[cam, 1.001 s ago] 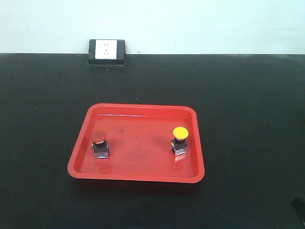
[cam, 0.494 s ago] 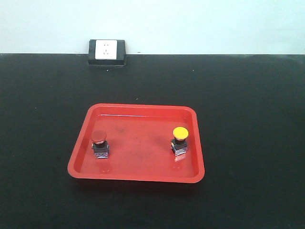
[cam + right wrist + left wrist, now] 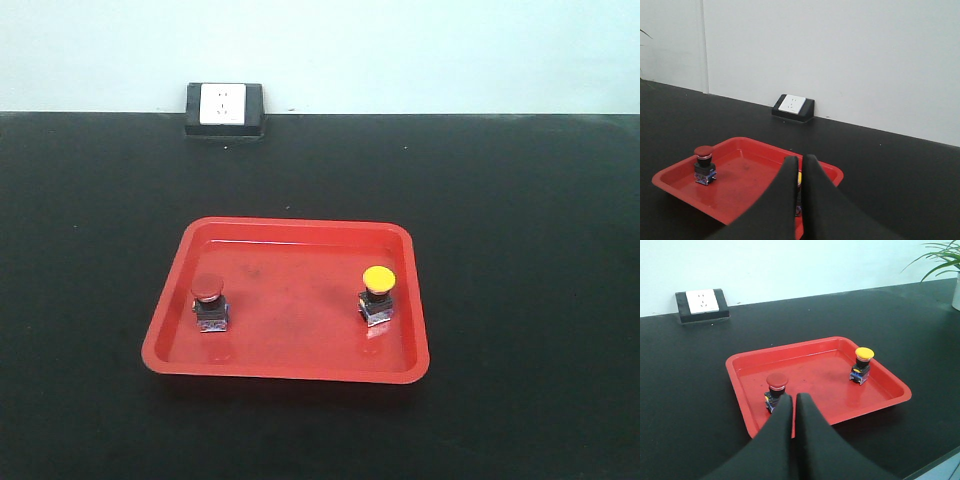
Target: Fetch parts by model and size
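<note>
the red button switch (image 3: 209, 301) stood upright in the left part of a red tray (image 3: 290, 370), its dark base resting on the tray floor. the yellow button switch (image 3: 378, 294) stood upright in the right part of the same tray, well apart from the red one. nothing touched either switch.

the tray lay on a black table (image 3: 520, 220). at the far edge of the table, against the pale wall, sat a white power socket in a black block (image 3: 224, 109).

in the left wrist view the left claw (image 3: 793, 401) had its two dark fingers pressed together with nothing between them, its tips just in front of the red switch (image 3: 776, 390), above the near side of the tray (image 3: 735, 371). a green plant (image 3: 942, 260) showed at the upper right corner.

in the right wrist view the right claw (image 3: 800, 162) was likewise closed and empty, its tips hiding most of the yellow switch (image 3: 799, 179); the red switch (image 3: 704, 165) stood farther left in the tray (image 3: 670, 179).
</note>
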You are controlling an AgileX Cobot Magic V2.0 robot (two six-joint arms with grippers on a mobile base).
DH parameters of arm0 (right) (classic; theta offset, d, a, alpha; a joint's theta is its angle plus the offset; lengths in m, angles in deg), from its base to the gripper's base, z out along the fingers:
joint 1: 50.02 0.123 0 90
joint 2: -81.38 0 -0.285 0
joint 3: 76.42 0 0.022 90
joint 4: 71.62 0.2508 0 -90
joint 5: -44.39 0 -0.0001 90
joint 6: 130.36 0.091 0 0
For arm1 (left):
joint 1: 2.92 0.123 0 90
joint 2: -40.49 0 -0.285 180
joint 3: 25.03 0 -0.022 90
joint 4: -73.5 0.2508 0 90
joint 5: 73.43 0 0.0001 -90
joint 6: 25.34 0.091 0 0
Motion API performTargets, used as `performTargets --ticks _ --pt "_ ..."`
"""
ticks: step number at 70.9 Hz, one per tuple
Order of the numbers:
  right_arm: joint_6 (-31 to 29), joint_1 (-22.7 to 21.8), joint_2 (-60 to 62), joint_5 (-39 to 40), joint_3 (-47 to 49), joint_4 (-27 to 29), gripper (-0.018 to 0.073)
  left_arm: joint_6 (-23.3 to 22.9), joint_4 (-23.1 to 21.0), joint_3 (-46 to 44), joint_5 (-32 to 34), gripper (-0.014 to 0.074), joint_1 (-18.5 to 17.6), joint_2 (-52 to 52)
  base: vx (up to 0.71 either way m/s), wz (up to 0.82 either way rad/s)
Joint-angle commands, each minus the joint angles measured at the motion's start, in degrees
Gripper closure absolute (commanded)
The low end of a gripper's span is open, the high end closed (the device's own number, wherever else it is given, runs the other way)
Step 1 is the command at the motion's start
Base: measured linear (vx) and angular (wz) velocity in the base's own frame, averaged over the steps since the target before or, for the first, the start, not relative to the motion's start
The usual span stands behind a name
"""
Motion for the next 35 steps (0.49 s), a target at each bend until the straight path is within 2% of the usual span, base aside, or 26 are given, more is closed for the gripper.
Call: performTargets --ticks 1,8,13,19,30,35 --pt "-0.43 -0.25 -1.16 4.61 1.46 0.11 0.0569 -0.07 -0.49 -1.34 4.17 0.0604 -0.39 -1.01 0.00 0.00" --pt "-0.43 -0.25 -1.16 4.61 1.46 0.11 0.0569 -0.07 -0.49 0.65 4.57 0.0604 -0.04 -0.86 0.00 0.00" --pt "-0.49 -0.25 -1.16 4.61 1.46 0.11 0.0569 0.25 -0.07 2.93 5.16 0.0604 2.21 -0.05 0.00 0.00" --pt "-0.49 -0.25 -1.16 4.61 1.46 0.17 0.0569 0.99 2.01 6.89 8.09 0.0604 6.81 2.58 0.00 0.00" --pt "-0.49 -0.25 -1.16 4.61 1.46 0.17 0.0569 1.95 2.01 16.00 17.92 0.0604 15.84 7.50 0.00 0.00" --pt "-0.49 -0.25 -1.16 4.61 1.46 0.17 0.0569 1.95 2.01 19.41 22.49 0.0604 18.63 9.07 0.00 0.00"
